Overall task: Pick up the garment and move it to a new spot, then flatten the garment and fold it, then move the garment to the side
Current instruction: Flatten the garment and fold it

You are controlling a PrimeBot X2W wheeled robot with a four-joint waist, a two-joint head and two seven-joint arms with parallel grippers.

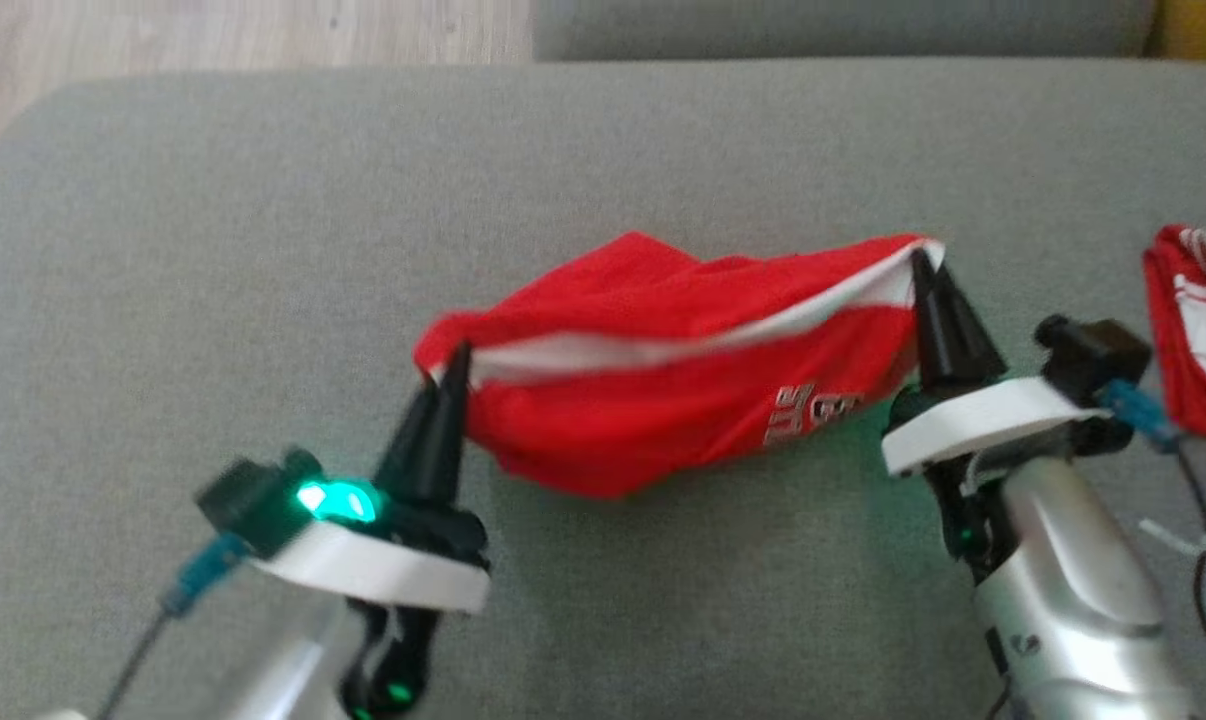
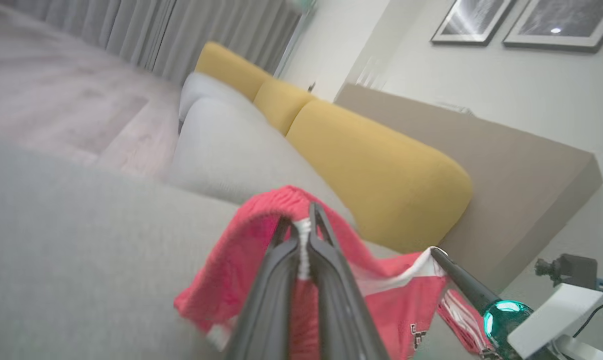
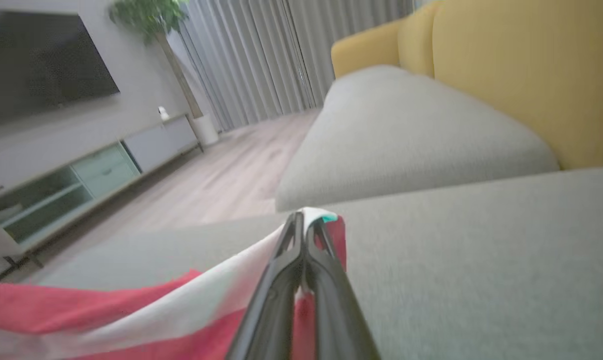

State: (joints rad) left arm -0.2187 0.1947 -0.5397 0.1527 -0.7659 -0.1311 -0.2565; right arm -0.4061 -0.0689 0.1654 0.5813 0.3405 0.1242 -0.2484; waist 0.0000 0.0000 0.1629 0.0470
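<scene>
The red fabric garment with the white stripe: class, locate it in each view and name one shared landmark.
Head view: red fabric garment, centre.
Left wrist view: garment, bottom centre.
Right wrist view: garment, bottom left.
Shared landmark: grey fabric cushion beneath it.

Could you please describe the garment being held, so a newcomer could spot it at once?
Start at the big grey cushion before the robot. Near its middle is a red garment with a white stripe and pale lettering, stretched between the left gripper and right gripper. Unlike the other red garment at the cushion's right edge, it is pinched at both ends.
</scene>
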